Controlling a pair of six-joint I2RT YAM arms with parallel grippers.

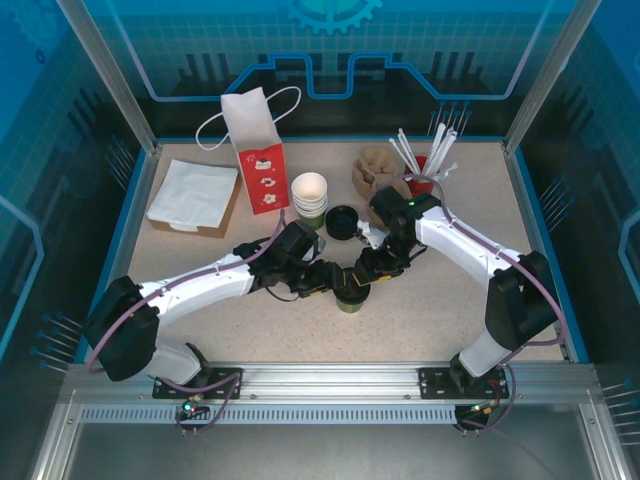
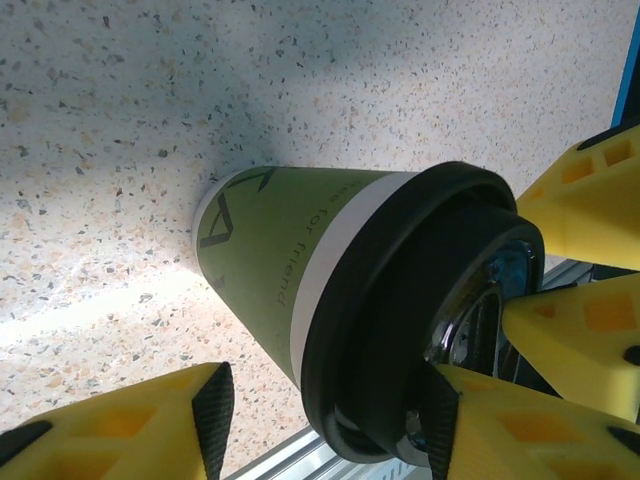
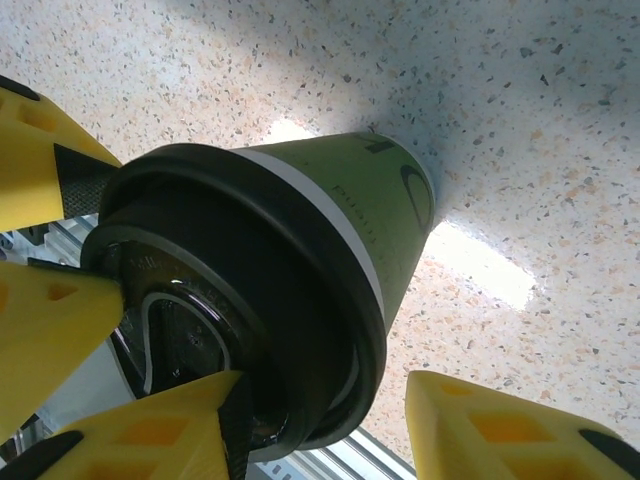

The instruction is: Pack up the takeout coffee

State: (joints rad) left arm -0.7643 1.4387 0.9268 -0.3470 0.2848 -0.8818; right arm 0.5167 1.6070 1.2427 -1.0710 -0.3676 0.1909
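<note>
The takeout coffee [image 1: 350, 298], an olive-green paper cup with a black lid [image 2: 400, 330], stands upright on the speckled table, near the front middle. Both grippers meet over its lid. My left gripper [image 2: 325, 425] straddles the lid's rim: one pad [image 2: 440, 415] rests against the lid's top, while the other finger [image 2: 130, 430] stands off the cup wall with a gap. My right gripper [image 3: 325, 425] does the same from the opposite side, with one pad [image 3: 225, 410] on the lid [image 3: 270, 300] and the other finger [image 3: 500, 435] apart from the cup. Both are open.
A red and white paper bag [image 1: 262, 150] stands at the back. Beside it are a stack of white cups [image 1: 310, 195] and a spare black lid [image 1: 343, 222]. White napkins [image 1: 193, 195] lie at back left. A brown holder [image 1: 377, 170] and a red cup of straws [image 1: 425, 165] are at back right.
</note>
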